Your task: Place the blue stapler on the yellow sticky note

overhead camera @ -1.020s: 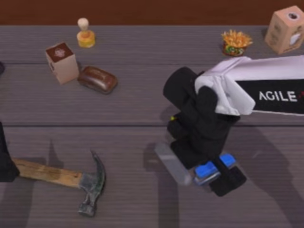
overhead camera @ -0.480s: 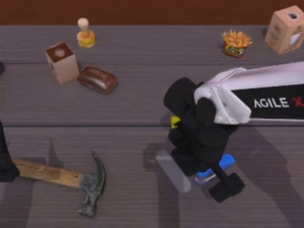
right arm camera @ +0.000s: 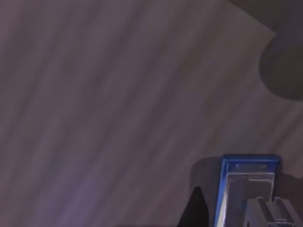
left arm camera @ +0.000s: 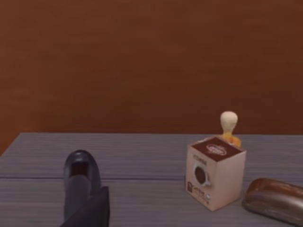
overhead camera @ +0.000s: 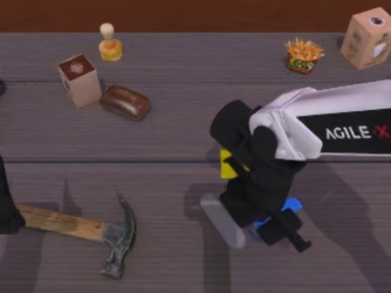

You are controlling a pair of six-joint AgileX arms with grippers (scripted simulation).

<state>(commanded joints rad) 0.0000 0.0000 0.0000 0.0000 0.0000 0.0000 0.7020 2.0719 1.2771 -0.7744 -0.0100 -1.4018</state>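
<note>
My right gripper (overhead camera: pixel 276 224) is shut on the blue stapler (overhead camera: pixel 289 206) near the table's front, right of centre. My wrist hides most of the stapler; a pale grey part (overhead camera: pixel 222 220) of my gripper sticks out to the left. In the right wrist view the blue stapler (right arm camera: pixel 249 176) lies between the dark fingers (right arm camera: pixel 195 209), over bare table. Only a small corner of the yellow sticky note (overhead camera: pixel 227 164) shows, just behind the stapler and under my right arm. My left arm (overhead camera: pixel 6 207) is parked at the left edge.
A hammer (overhead camera: pixel 91 229) lies at the front left. At the back left stand a printed carton (overhead camera: pixel 79 80), a brown oval object (overhead camera: pixel 125 102) and a small yellow stamp (overhead camera: pixel 110 43). A fries toy (overhead camera: pixel 303 55) and a second carton (overhead camera: pixel 366 38) stand at the back right.
My right fingers have closed on the stapler, covering more of its blue top. A corner of the yellow note has come into view under the arm.
</note>
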